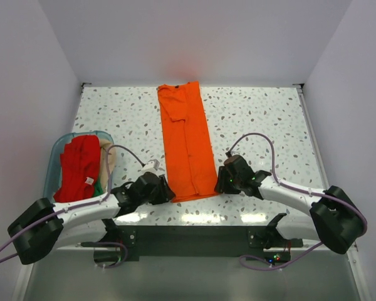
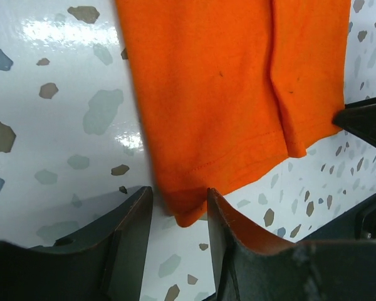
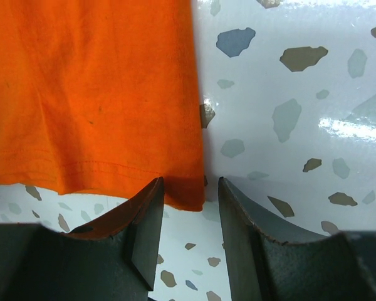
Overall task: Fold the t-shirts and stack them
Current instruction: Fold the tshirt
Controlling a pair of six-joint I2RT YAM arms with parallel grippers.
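I see left gripper (image 2: 178, 193) and right gripper (image 3: 190, 182) half open, each straddling a hem corner of the orange t-shirt (image 1: 187, 141) by the table's (image 1: 257, 119) near edge, clamping nothing.

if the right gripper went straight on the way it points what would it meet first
Probably the near corner of the orange t-shirt, lying just ahead between the open fingers of the right gripper, with the table under it. Its height above the shirt is unclear.

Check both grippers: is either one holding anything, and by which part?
Nothing is held yet. The left gripper and right gripper each straddle a near hem corner of the orange t-shirt, jaws apart.
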